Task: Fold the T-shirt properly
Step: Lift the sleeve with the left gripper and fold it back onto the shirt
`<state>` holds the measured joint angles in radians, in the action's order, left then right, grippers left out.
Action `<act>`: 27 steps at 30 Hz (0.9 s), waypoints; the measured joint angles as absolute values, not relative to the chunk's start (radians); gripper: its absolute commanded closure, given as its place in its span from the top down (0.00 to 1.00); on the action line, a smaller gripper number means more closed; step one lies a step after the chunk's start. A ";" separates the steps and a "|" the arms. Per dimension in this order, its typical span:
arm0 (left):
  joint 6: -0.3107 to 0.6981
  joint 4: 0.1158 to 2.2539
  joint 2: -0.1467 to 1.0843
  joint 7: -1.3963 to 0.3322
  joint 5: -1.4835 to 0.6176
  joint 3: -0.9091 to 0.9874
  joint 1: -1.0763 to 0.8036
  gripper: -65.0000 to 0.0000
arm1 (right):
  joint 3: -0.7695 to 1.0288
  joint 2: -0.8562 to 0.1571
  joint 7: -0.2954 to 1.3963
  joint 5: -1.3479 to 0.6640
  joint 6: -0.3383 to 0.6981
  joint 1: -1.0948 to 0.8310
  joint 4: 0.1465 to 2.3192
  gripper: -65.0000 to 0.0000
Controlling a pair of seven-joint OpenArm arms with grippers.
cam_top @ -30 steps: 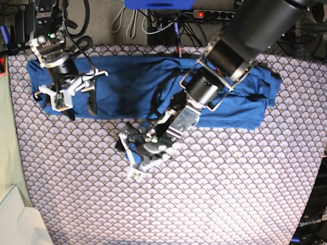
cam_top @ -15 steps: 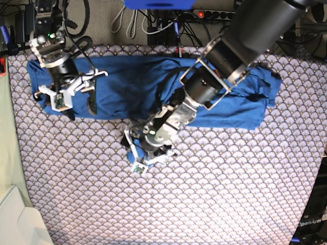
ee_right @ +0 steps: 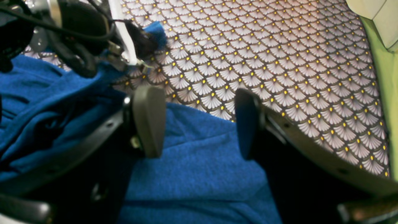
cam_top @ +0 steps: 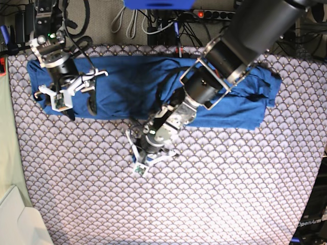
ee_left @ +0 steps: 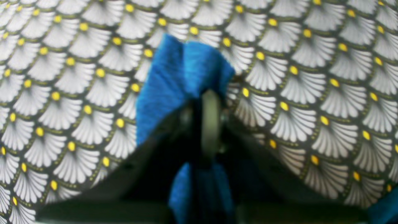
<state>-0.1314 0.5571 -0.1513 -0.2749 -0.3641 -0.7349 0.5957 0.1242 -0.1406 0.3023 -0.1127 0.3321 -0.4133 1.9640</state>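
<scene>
- The large plain medium-blue knit T-shirt (cam_top: 127,87) lies in a long band across the far part of the grey scallop-patterned tablecloth (cam_top: 230,184), with one small tip of cloth drawn out toward the near side.
- The left gripper (ee_left: 209,124) is pressed shut on that tip; in the left wrist view a tuft of blue fabric stands just past the pads and more of it trails back under the palm.
- To do this step well, in my judgement, the pinch should stay firm and the cloth be lifted only enough to clear the tablecloth, then carried in a straight line so that the fold edge comes out even and not twisted.
- The bite looks small, so a fast pull could slip it free; a slow, steady draw seems safer.
- The left arm reaches long and slanted from the far right, wrist bent down, fingers at the tablecloth.
- The right gripper (ee_right: 199,124) stands about half open and holds nothing; the shirt's edge lies beneath and between its fingers (ee_right: 149,121).
- The right arm hovers over the shirt's other end, pointing down.
</scene>
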 measured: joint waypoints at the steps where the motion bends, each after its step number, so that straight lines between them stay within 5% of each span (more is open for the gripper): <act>1: -0.131 0.557 -0.151 -0.274 -0.364 -0.735 0.596 0.03 | 0.124 -0.141 0.303 -0.113 0.332 -0.413 1.964 0.56; 13: -0.137 0.688 -0.139 -0.392 -0.376 -0.721 0.565 0.00 | 0.126 -0.141 0.299 -0.113 0.332 -0.407 1.964 0.56; 18: -0.121 0.955 -0.128 -0.537 -0.379 -0.566 0.490 0.00 | 0.145 -0.141 0.305 -0.113 0.333 -0.394 1.964 0.56; 27: -0.142 1.456 0.116 -0.773 -0.371 -0.315 0.263 0.00 | 0.172 -0.138 0.302 -0.114 0.335 -0.366 1.964 0.56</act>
